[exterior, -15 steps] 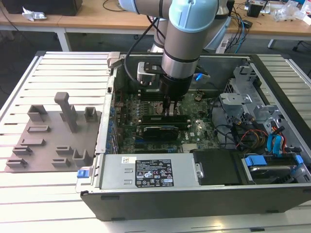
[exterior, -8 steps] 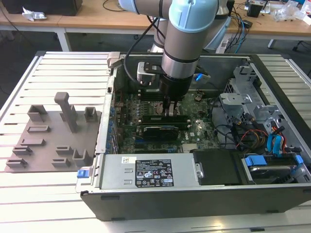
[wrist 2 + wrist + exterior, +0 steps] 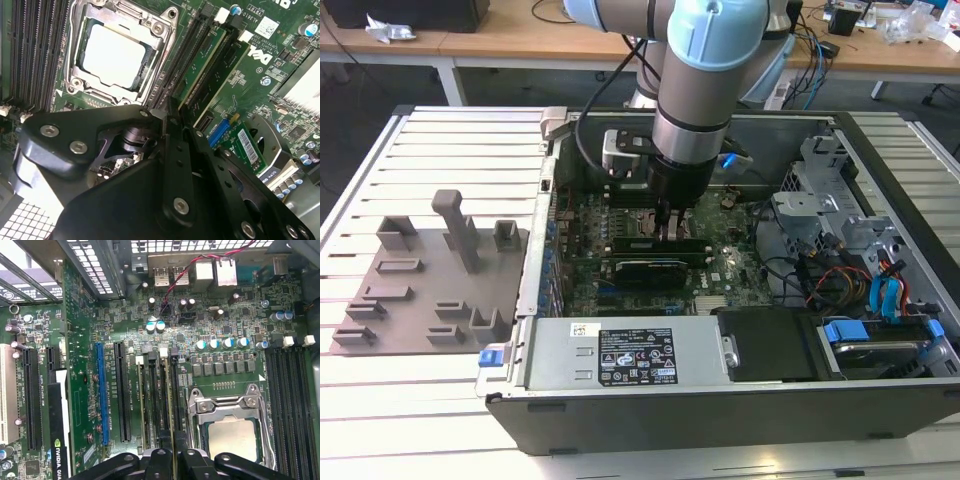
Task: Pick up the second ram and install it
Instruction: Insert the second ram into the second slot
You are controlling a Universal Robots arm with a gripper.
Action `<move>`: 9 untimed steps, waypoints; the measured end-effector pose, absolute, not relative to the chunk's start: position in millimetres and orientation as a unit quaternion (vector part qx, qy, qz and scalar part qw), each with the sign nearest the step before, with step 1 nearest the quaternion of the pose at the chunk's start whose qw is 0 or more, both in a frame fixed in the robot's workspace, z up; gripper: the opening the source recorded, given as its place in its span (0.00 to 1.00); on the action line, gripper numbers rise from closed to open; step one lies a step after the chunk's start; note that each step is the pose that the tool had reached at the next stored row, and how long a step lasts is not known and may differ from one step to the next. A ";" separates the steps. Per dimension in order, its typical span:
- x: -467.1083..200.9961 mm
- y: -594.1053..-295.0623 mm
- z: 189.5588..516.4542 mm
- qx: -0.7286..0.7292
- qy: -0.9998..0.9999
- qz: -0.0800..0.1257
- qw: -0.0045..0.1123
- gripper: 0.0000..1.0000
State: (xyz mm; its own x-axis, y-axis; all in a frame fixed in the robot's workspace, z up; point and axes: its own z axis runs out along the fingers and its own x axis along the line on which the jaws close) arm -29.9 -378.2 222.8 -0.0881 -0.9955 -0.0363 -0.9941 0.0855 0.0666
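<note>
Gripper (image 3: 173,456): black metal fingers drawn close together, pinched on the top edge of the second ram (image 3: 170,400), as far as we can judge. The ram is a thin flat green circuit-board stick with dark chips. It stands on edge in a long black plastic slot just beside the silver steel-framed processor socket (image 3: 232,430). We can't tell if it is fully seated. Another thin stick (image 3: 142,405) stands a couple of slots farther from the socket.

Risks as we judge them:
- Stick slightly tilted or off the slot's key: pressing would bend the brittle board or scrape the contacts.
- The end latch (image 3: 174,348), a small white plastic tab, may not snap in if the push lands off-centre, leaving one end high.
- Fingers are smooth hard metal on a slick board edge, so the stick could slip or rock in the grip.
- The socket's exposed matte grey chip lid and sprung frame are near, so a sideways drift could knock them.

The glossy green motherboard (image 3: 225,315) around the socket is crowded with small round metal capacitors, which are easy to snag.
</note>
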 end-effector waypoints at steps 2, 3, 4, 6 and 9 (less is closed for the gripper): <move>-28.9 -378.2 222.8 0.675 -0.737 -0.037 0.009 0.14; -26.5 -378.3 223.0 0.675 -0.737 -0.037 0.010 0.14; -25.1 -378.3 222.9 0.675 -0.737 -0.037 0.009 0.14; -24.8 -378.2 222.8 0.675 -0.737 -0.037 0.009 0.14; -24.6 -378.2 222.8 0.676 -0.736 -0.037 0.009 0.14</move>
